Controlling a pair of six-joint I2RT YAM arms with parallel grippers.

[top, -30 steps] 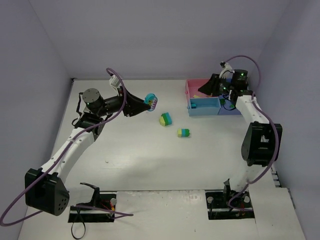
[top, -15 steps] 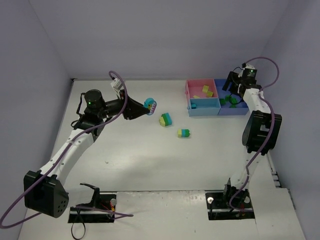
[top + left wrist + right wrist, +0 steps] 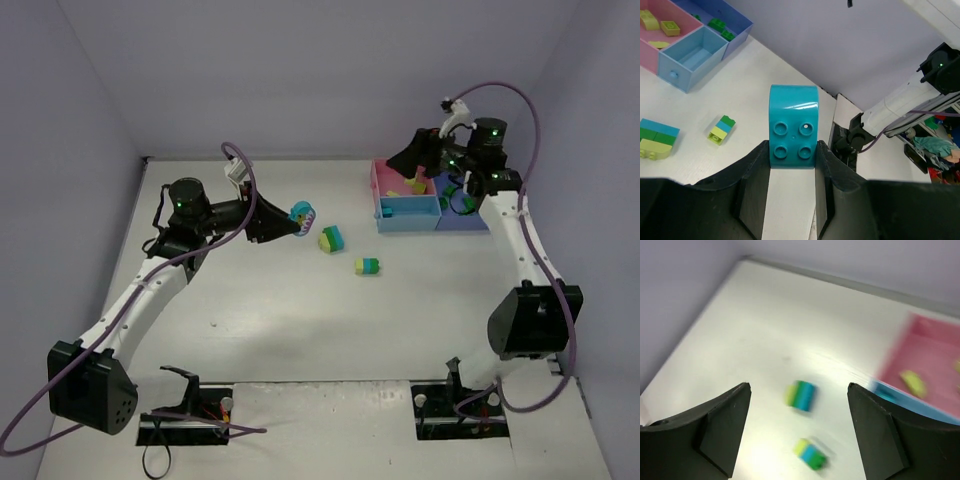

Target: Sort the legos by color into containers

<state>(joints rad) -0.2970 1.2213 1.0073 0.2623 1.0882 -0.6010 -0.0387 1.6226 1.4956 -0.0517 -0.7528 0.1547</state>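
**A:** Where's the piece you're working?

**B:** The cyan brick [image 3: 793, 127] is pinched in my left gripper [image 3: 793, 150], studs toward the wrist camera. It hangs above the table [image 3: 250, 300], left of the larger stack [image 3: 331, 238] and the smaller stack [image 3: 367, 266]. The jaws clamp only its lower sides.

**A:** Where does it go?

**B:** I'd say the light blue tray [image 3: 692, 52]. It has a small cyan brick inside, while the pink tray [image 3: 687, 22] has yellow-green bricks and the darker blue tray [image 3: 715, 10] has green ones. I'd carry the brick high over both stacks and centre it on that compartment. Then I'd come low before letting go, so it can't bounce into a neighbouring tray. My right gripper [image 3: 415, 160] is spread and empty up by the trays, so I'd pull it clear first.

**A:** Any brand or lettering?

**B:** None I can read. The brick has a purple-and-white pattern, the trays look plain, and the right wrist view is blurred.
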